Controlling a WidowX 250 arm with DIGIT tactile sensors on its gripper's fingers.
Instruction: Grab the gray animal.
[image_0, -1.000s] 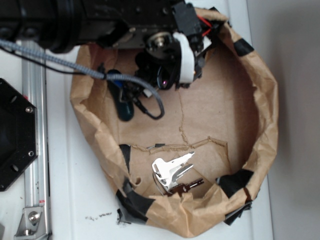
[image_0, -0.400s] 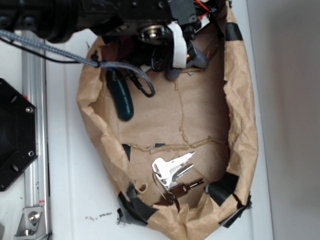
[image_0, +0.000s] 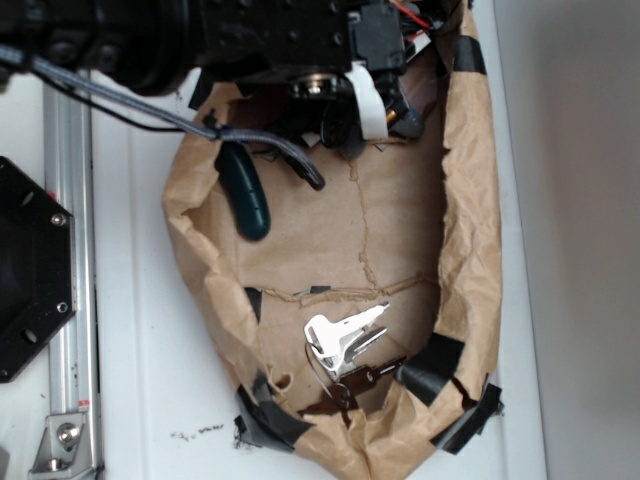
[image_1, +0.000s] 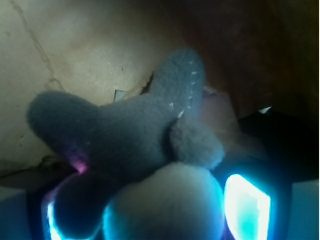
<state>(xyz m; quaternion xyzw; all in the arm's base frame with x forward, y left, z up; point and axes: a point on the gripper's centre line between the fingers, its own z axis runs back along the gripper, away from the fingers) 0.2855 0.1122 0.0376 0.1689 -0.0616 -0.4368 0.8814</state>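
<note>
My wrist view was filled by the gray animal (image_1: 135, 140), its stubby gray limbs spread out and a cream-white rounded part at the bottom, sitting between my two glowing fingers (image_1: 247, 205), which pressed against it from either side; my end effector (image_1: 150, 210) was pinching the toy. The exterior view hid nearly all of that: there my end effector (image_0: 355, 110) sat at the far rim of the brown paper bag (image_0: 470, 230), with only a dark scrap of the toy (image_0: 345, 135) showing under my white-strapped wrist. That view alone showed the rest of the bag: the dark green pickle-shaped thing (image_0: 247, 197) lay near my end effector, toward the bag's left wall, and the bunch of keys (image_0: 345, 345) lay well apart at the bag's near end. The bag stood on the white tabletop (image_0: 130, 380). I could read no writing anywhere. Compared with a second ago, the bag had been drawn narrower, its right wall pulled inward, while the keys had stayed put.
</note>
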